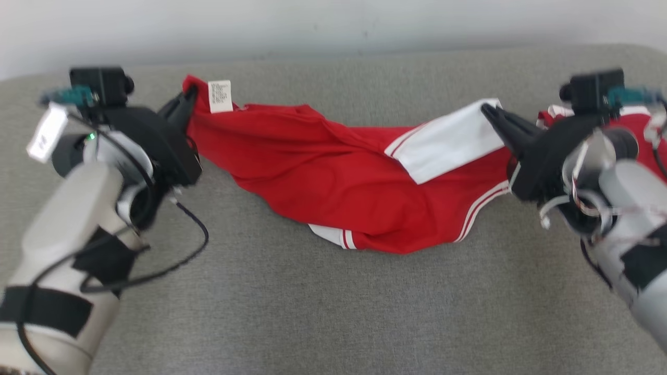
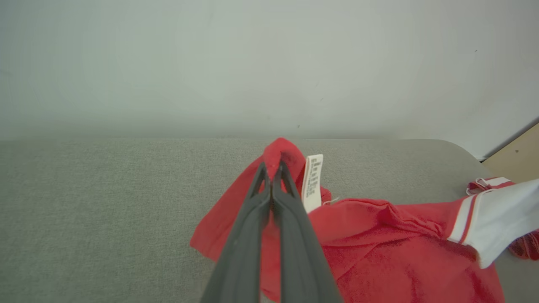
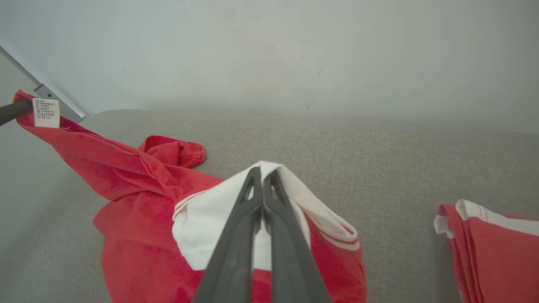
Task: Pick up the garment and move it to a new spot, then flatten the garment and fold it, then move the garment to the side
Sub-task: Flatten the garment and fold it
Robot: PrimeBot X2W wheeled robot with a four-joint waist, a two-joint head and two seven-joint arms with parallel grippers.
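While both ends sit pinched and the middle sags, I log this as the pick-up step. The carry to a new spot, the flattening, the fold and the move aside are all left to do.

Item 1, garment (image 1: 333, 177): red with white trim, bunched and creased. It is strung between my two hands across the far half of the worktop (image 1: 312, 312), with its belly resting on the grey surface. A white label (image 1: 219, 96) stands at its left end and a white panel (image 1: 448, 140) lies at its right end.

Item 2, left hand (image 1: 183, 104): fingers together, clamped on the red corner just beside the label.

Item 3, right hand (image 1: 490, 112): fingers together, clamped on the edge of the white panel.

Item 4, second garment (image 3: 492, 244): red and white, seemingly folded. It lies on the worktop to the right of my right hand, apart from item 1.

Containers: both garments lie straight on the worktop, not inside anything.

Next move, my judgement: raise both hands evenly and spread, so the cloth hangs open. Then set it down on bare grey nearer me, well apart from item 4. An uneven lift could twist it further or slip a corner.
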